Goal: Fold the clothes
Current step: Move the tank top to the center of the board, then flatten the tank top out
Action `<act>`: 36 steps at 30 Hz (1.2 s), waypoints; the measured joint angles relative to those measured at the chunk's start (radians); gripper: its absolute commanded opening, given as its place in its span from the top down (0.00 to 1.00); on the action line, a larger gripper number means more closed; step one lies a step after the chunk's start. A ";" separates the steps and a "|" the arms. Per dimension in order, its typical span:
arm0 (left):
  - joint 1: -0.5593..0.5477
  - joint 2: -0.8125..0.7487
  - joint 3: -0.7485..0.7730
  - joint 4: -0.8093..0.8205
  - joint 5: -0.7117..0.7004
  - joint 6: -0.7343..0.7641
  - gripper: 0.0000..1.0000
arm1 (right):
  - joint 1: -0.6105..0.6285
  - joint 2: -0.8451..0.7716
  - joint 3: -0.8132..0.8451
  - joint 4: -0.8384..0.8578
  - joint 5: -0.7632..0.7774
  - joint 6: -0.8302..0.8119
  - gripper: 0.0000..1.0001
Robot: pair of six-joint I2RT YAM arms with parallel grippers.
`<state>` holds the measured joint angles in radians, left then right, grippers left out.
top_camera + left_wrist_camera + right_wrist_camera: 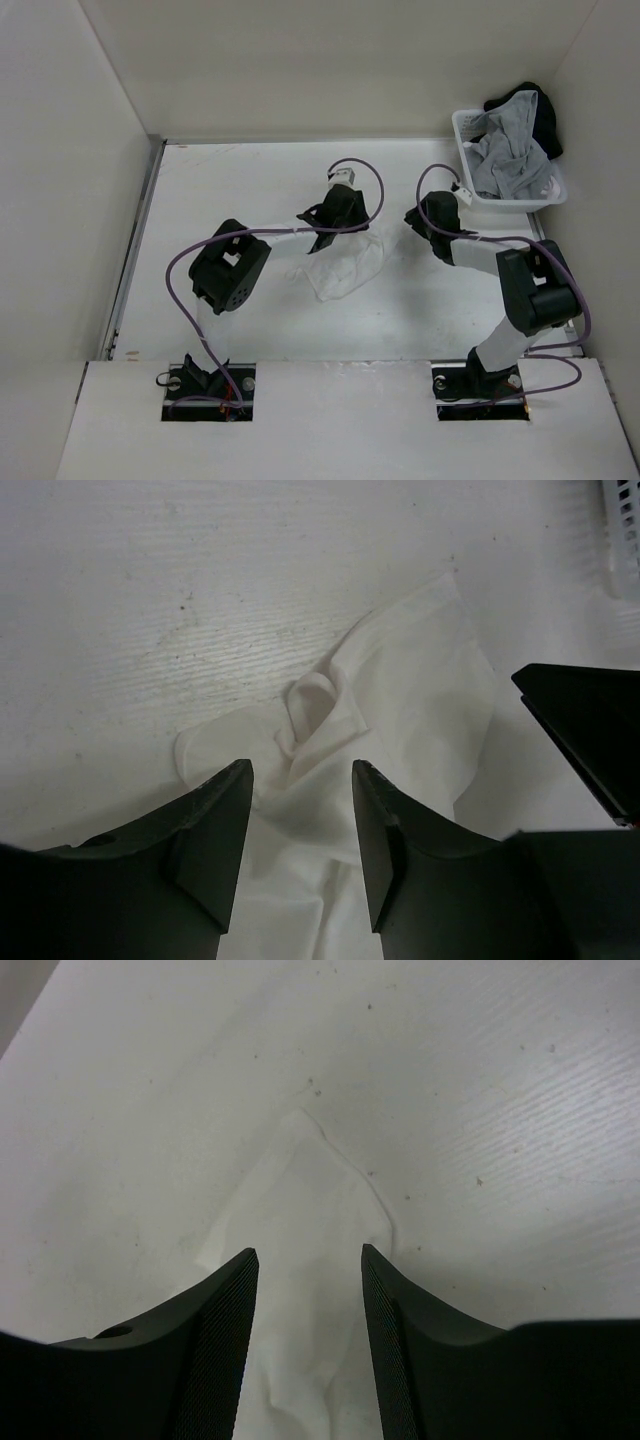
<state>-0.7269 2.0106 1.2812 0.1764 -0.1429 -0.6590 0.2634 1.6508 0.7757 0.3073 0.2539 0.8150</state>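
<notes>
Left claw (300, 780): jaws spread, nothing pinched. It hangs directly over the garment (420, 690), whose cloth shows in the gap between the fingers. Right claw (307, 1260): jaws likewise spread and holding nothing, poised above one pointed corner of the same cloth, a corner which lies flat on the counter (240, 180).

Location of garment: near the middle of the counter, under the left claw and just beside the right one, well apart from the basket (462, 140) in the far right corner. That basket holds a grey item (510, 150) and a black item (535, 105); neither is being handled.

Condition: the white cloth is rumpled, with overlapping creases and a raised ridge. One strap loop (310, 695) stands up from the bunched part. No straight, deliberate fold line can be made out.

Assessment: folding appears to be at an early stage. The garment is out on the counter but not spread flat. Smoothing, tucking the straps and every fold appear to remain.
</notes>
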 measured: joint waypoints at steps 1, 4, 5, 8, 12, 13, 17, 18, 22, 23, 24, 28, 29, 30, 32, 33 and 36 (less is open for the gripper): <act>0.000 0.000 -0.005 -0.001 -0.008 0.000 0.55 | 0.005 0.000 0.000 -0.012 0.005 0.005 0.51; -0.001 0.000 -0.020 -0.014 -0.035 0.001 0.53 | 0.030 0.000 0.000 -0.053 0.033 0.025 0.51; -0.002 0.000 -0.024 -0.022 -0.042 0.001 0.53 | 0.039 -0.001 0.000 -0.062 0.041 0.030 0.51; -0.003 0.000 -0.025 -0.042 -0.052 0.001 0.59 | 0.058 -0.001 0.000 -0.081 0.060 0.042 0.51; -0.009 0.000 -0.025 -0.042 -0.051 -0.001 0.72 | 0.064 -0.001 0.000 -0.092 0.072 0.049 0.52; -0.010 0.000 -0.025 -0.041 -0.051 -0.002 0.77 | 0.064 -0.001 0.000 -0.093 0.073 0.049 0.52; -0.014 -0.011 -0.025 -0.040 -0.054 -0.003 0.95 | 0.064 -0.001 0.002 -0.097 0.080 0.044 0.52; -0.014 -0.018 -0.027 -0.039 -0.056 -0.003 0.97 | 0.064 -0.001 0.004 -0.099 0.080 0.041 0.52; -0.011 -0.107 -0.111 -0.037 -0.077 -0.003 1.00 | 0.064 0.026 0.063 -0.121 0.083 0.013 0.53; -0.008 -0.148 -0.151 -0.035 -0.086 -0.005 1.00 | 0.064 0.039 0.087 -0.126 0.084 0.002 0.52; -0.003 -0.194 -0.197 -0.034 -0.095 -0.008 1.00 | 0.064 0.052 0.110 -0.131 0.083 -0.006 0.52; 0.034 -0.408 -0.398 -0.024 -0.116 -0.030 1.00 | 0.068 0.105 0.203 -0.157 0.084 -0.037 0.51; 0.045 -0.463 -0.448 -0.022 -0.118 -0.035 1.00 | 0.073 0.119 0.223 -0.163 0.087 -0.043 0.51; 0.055 -0.509 -0.490 -0.024 -0.118 -0.039 1.00 | 0.080 0.131 0.237 -0.168 0.087 -0.049 0.51; 0.079 -0.599 -0.573 -0.026 -0.116 -0.044 0.99 | 0.100 0.155 0.261 -0.182 0.091 -0.060 0.50; 0.088 -0.632 -0.603 -0.032 -0.114 -0.045 0.99 | 0.108 0.164 0.270 -0.195 0.095 -0.065 0.49; 0.115 -0.717 -0.681 -0.061 -0.097 -0.047 0.99 | 0.127 0.182 0.298 -0.240 0.107 -0.080 0.46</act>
<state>-0.6121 1.2934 0.6003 0.1150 -0.2401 -0.7063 0.3904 1.8328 1.0737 0.0677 0.3611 0.7353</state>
